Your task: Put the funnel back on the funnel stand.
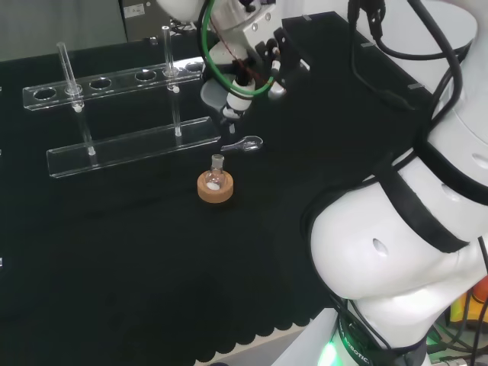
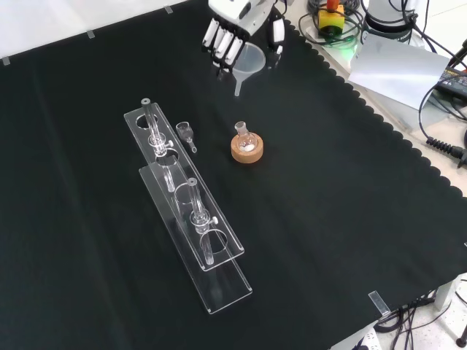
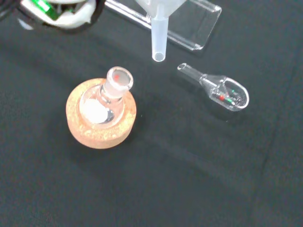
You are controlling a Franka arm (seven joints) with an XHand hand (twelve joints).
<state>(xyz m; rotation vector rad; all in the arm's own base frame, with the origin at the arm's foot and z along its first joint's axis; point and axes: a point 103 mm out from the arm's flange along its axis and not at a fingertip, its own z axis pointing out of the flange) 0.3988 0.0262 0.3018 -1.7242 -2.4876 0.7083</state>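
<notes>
The hand (image 2: 241,22) hangs over the far part of the cloth in the front view, shut on a clear plastic funnel (image 2: 249,64) whose stem points down. In the head view the hand (image 1: 248,46) and funnel (image 1: 221,93) hover just right of the funnel stand (image 1: 130,149), a clear acrylic rack with a row of holes on two posts. In the front view the stand (image 2: 228,281) lies left of and nearer than the hand. The wrist view has the funnel stem (image 3: 158,40) above the cloth, close to a corner of the stand's base (image 3: 199,21).
A small round flask on a cork ring (image 1: 216,183) (image 2: 246,146) (image 3: 102,113) stands under and beside the hand. A glass scoop (image 1: 248,142) (image 2: 186,133) (image 3: 222,90) lies between it and the stand. The arm's white links (image 1: 404,221) rise at the head view's right.
</notes>
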